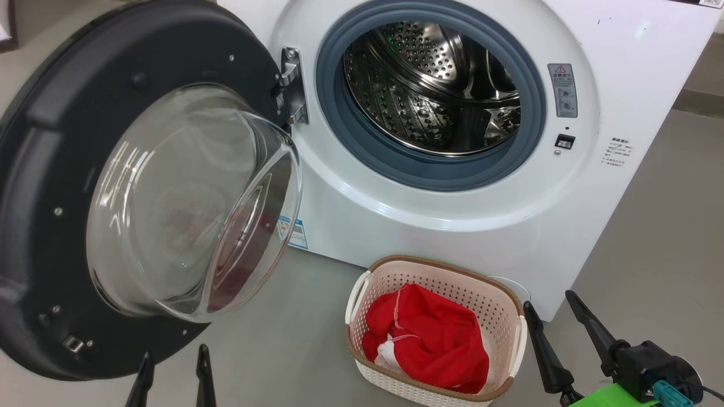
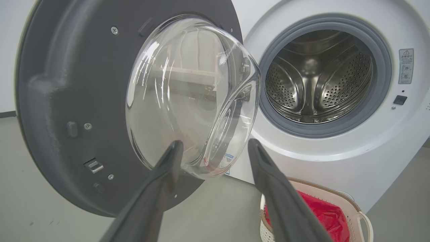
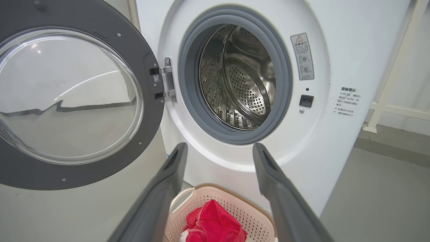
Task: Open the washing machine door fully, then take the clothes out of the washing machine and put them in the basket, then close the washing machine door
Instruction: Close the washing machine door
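Note:
The white washing machine (image 1: 430, 220) stands with its steel drum (image 1: 435, 85) bare inside the grey ring. Its black door (image 1: 51, 186) hangs swung wide to the left, glass bowl (image 1: 192, 203) bulging toward me. The red clothes (image 1: 430, 339) lie bunched in the cream basket (image 1: 498, 305) on the floor in front of the washer. My left gripper (image 1: 175, 362) is open, low under the door's edge, holding nothing. At the lower right my right gripper (image 1: 551, 302) is open beside the basket's right handle. In the wrist views the glass bowl (image 2: 191, 97) and the clothes (image 3: 215, 222) show beyond the open fingers.
Grey floor (image 1: 283, 339) runs between the door and the basket. A white frame (image 3: 393, 84) stands to the right of the washer. A warning sticker (image 1: 563, 90) and door latch slot (image 1: 564, 141) sit on the washer front, right of the opening.

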Available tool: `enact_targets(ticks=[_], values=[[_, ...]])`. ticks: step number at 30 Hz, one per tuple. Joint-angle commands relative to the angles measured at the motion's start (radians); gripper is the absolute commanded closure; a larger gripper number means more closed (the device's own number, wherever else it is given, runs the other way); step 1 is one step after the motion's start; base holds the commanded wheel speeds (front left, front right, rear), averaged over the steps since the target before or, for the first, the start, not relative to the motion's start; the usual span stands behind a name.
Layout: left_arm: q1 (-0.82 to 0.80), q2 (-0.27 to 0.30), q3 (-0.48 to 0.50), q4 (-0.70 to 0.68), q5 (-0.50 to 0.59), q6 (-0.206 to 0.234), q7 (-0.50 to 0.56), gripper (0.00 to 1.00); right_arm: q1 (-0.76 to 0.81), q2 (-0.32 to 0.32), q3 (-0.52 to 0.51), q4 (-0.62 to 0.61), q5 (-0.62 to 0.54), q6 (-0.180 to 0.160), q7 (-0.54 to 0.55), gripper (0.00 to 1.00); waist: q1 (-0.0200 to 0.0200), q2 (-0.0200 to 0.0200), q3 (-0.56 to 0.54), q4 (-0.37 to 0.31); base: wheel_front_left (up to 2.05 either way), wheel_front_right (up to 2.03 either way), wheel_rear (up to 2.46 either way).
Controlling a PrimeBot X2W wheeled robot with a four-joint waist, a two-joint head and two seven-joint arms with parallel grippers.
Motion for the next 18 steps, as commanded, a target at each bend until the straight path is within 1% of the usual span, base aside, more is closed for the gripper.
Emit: enact_targets(ticks=[1, 5, 6, 7, 8, 9, 14, 16, 18], values=[[-0.013, 0.011, 0.032, -0.028, -0.011, 0.01, -0.012, 0.0, -0.012, -0.011, 0.025, -0.023, 0.005, 0.0, -0.001, 0.0, 0.0, 0.0, -0.001, 0.0, 0.0, 0.0, 0.0], [-0.013, 0.012, 0.029, -0.031, -0.015, 0.007, -0.016, 0.0, -0.012, -0.011, 0.026, -0.024, 0.005, 0.0, 0.0, 0.0, 0.0, 0.0, -0.003, 0.0, 0.0, 0.0, 0.0], [-0.012, 0.012, 0.027, -0.033, -0.019, 0.004, -0.018, 0.17, -0.012, -0.011, 0.026, -0.024, 0.006, 0.0, 0.0, 0.0, 0.0, 0.0, -0.003, 0.0, 0.0, 0.0, 0.0], [-0.011, 0.012, 0.027, -0.034, -0.021, 0.002, -0.019, 0.58, -0.013, -0.011, 0.025, -0.023, 0.006, 0.0, 0.0, 0.0, 0.0, 0.0, -0.003, 0.0, 0.0, 0.0, 0.0], [-0.01, 0.014, 0.028, -0.034, -0.023, 0.001, -0.02, 0.91, -0.013, -0.011, 0.024, -0.023, 0.006, 0.0, -0.001, 0.0, 0.0, 0.0, -0.004, 0.0, 0.0, 0.0, 0.0], [-0.009, 0.015, 0.029, -0.035, -0.026, -0.001, -0.023, 1.0, -0.013, -0.011, 0.024, -0.022, 0.006, 0.0, 0.0, 0.0, 0.0, 0.0, -0.005, 0.0, 0.0, 0.0, 0.0], [-0.01, 0.01, 0.037, -0.05, -0.059, -0.019, -0.053, 1.0, -0.008, -0.011, 0.024, -0.023, 0.005, 0.0, 0.002, 0.0, 0.0, 0.0, -0.009, 0.0, 0.0, 0.0, 0.0], [-0.014, -0.009, 0.053, -0.067, -0.114, -0.038, -0.074, 1.0, -0.007, -0.011, 0.022, -0.024, 0.003, 0.0, 0.003, 0.0, 0.0, 0.0, -0.01, 0.002, 0.0, 0.0, 0.0], [-0.02, -0.038, 0.084, -0.092, -0.198, -0.067, -0.107, 1.0, -0.006, -0.011, 0.021, -0.025, 0.002, 0.0, 0.005, 0.0, 0.0, 0.0, -0.011, 0.003, 0.0, 0.0, 0.0]])
